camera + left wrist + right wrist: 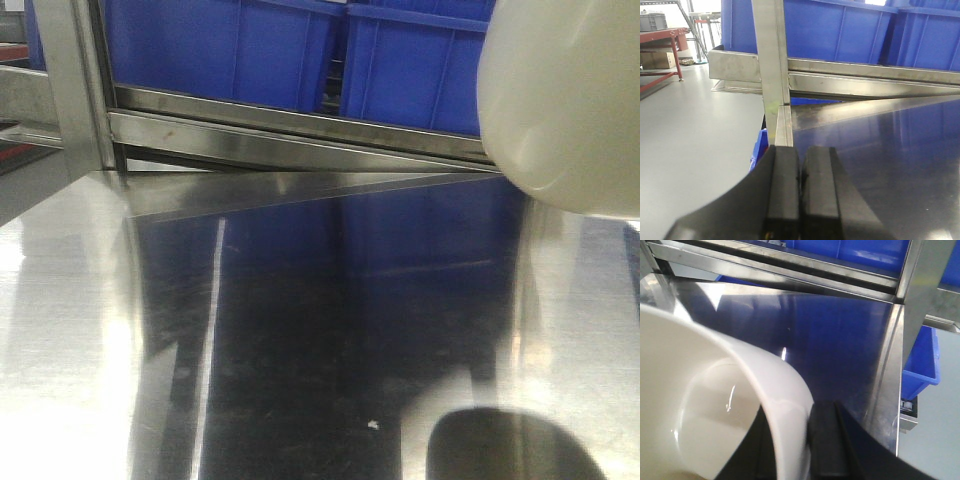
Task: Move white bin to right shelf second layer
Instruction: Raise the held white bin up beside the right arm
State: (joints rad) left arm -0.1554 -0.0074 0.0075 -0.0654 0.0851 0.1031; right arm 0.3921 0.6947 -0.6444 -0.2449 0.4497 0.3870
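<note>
The white bin (pixel 565 100) is a glossy cream tub hanging at the upper right of the front view, clear of the shiny steel table (pixel 300 330). In the right wrist view its rim and hollow inside (pixel 700 405) fill the lower left. My right gripper (pixel 800 440) is shut on the bin's wall, with one black finger (pixel 827 440) outside the rim and the other inside. My left gripper (pixel 800 190) is shut with nothing in it, its pads pressed together over the table's left edge. The right shelf second layer is out of view.
Behind the table a steel rack bar (pixel 300 135) carries blue crates (pixel 230 50). A steel upright post (pixel 771 70) stands at the table's left corner, with grey floor (pixel 690 130) beyond. Another blue crate (pixel 922 360) sits below the table's right edge.
</note>
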